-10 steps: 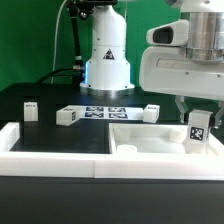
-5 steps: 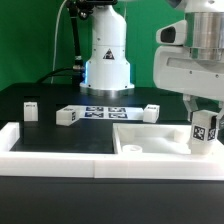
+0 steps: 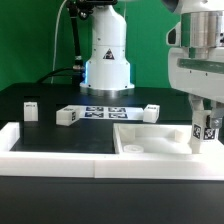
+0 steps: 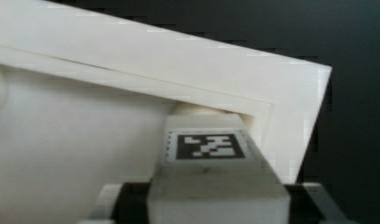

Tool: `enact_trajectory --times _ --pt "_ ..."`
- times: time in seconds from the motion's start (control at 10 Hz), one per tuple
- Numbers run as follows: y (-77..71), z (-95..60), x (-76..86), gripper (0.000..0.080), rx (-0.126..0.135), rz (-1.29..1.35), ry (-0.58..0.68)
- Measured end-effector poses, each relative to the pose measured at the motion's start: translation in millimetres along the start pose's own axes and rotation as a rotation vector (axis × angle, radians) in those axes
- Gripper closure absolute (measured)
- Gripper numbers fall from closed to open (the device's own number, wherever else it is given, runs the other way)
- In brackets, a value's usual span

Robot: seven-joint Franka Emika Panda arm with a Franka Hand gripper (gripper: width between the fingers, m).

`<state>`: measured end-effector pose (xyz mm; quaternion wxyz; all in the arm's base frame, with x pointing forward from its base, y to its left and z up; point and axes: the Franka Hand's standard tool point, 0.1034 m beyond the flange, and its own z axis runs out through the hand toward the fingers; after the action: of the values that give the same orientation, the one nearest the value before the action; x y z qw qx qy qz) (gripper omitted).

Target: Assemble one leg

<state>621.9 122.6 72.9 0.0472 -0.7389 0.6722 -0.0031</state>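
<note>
My gripper (image 3: 208, 122) is shut on a white leg (image 3: 209, 133) with a black-and-white tag, held upright over the right end of the large flat white panel (image 3: 160, 140) at the exterior view's right. In the wrist view the leg (image 4: 208, 160) sits between my dark fingers (image 4: 130, 200), its tagged end near the corner of the panel (image 4: 98, 110). Three more legs lie on the black table: one (image 3: 31, 108) at the left, one (image 3: 67, 116) left of centre, one (image 3: 150, 110) right of centre.
The marker board (image 3: 103, 111) lies in front of the robot base (image 3: 106, 60). A long white border rail (image 3: 70, 158) runs across the table, with a raised end (image 3: 8, 137) at the left.
My gripper has carried the leg slightly further toward the exterior view's right, still over the panel's right end.
</note>
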Motion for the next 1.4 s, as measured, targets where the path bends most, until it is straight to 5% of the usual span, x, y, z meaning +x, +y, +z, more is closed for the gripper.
enact_trajectory --times 0.8,1.0,1.4 --pt "-1.3 0.5 4.0 0.0509 0.006 0.41 -0.027" --pt "-1.1 0.8 3.3 0.0226 0.006 0.4 -0.027" --pt "-0.9 1.0 2.4 0.0154 0.006 0.393 -0.027"
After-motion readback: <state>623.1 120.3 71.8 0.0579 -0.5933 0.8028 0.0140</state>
